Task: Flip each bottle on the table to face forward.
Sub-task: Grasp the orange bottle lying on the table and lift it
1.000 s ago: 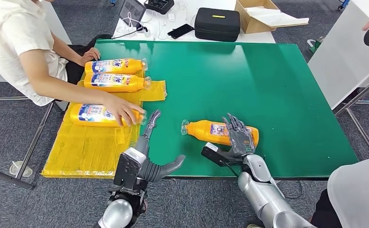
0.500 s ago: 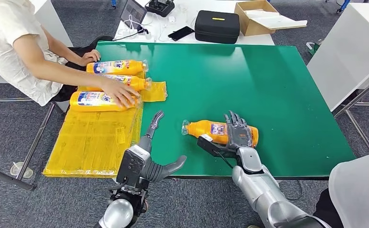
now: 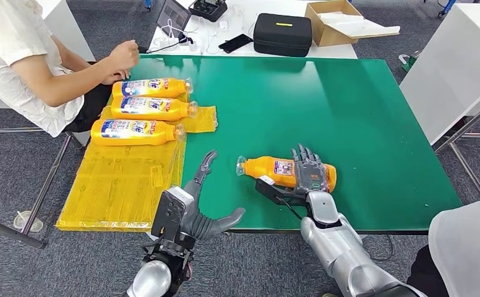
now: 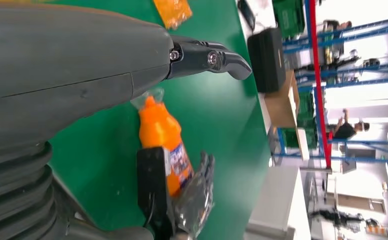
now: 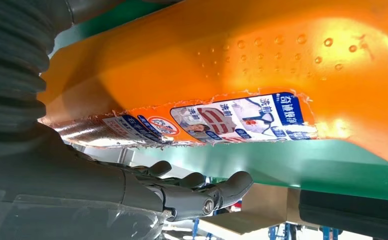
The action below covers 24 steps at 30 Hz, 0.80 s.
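An orange bottle (image 3: 273,169) lies on its side near the front edge of the green table (image 3: 361,111), cap toward the left, a small label facing up. My right hand (image 3: 310,177) lies over its thick end, fingers stretched flat across the top and thumb (image 3: 273,190) spread along the near side. In the right wrist view the bottle (image 5: 232,60) looms close and the fingers (image 5: 197,192) reach past it, uncurled. The left wrist view catches the same bottle (image 4: 162,135) and right hand (image 4: 194,200). My left hand (image 3: 195,207) hovers open at the table's front edge, left of the bottle.
Three orange bottles (image 3: 150,88) (image 3: 151,107) (image 3: 135,130) lie in a row, labels up, on a yellow mat (image 3: 120,185) at the table's left. A person sits there with a hand (image 3: 124,55) raised. A black case (image 3: 282,31) and a cardboard box (image 3: 336,21) stand behind.
The person slid the nearest mat bottle up against the other two, then drew the hand away and up. My right hand settled slightly on the bottle; my left hand barely shifted.
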Motion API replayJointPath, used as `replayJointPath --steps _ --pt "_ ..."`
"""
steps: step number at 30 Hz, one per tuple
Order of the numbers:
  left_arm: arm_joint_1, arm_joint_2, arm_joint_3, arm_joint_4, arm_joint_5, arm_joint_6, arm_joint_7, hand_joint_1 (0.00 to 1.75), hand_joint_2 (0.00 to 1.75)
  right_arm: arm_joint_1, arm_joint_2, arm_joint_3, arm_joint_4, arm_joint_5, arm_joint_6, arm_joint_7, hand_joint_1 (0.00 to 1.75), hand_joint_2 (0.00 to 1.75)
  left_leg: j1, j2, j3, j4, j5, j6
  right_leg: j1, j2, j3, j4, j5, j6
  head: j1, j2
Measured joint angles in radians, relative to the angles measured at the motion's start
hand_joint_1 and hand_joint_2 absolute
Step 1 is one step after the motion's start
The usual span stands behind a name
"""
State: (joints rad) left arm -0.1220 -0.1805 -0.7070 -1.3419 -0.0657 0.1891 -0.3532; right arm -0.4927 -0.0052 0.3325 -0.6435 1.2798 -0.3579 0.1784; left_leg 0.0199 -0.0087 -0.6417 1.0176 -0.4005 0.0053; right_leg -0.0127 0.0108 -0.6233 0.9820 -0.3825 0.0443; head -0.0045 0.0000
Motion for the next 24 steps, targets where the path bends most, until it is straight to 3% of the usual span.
replayJointPath --steps 24 --pt "0.0 0.0 0.001 -0.004 0.036 0.0 0.014 0.0 1.75 -0.033 -0.031 -0.126 0.086 -0.122 0.033 -0.052 0.03 1.75 -0.001 -0.001 0.004 0.0 0.0 0.001 -0.001 0.0 0.004 -0.001 0.0 0.0 0.0 0.0"
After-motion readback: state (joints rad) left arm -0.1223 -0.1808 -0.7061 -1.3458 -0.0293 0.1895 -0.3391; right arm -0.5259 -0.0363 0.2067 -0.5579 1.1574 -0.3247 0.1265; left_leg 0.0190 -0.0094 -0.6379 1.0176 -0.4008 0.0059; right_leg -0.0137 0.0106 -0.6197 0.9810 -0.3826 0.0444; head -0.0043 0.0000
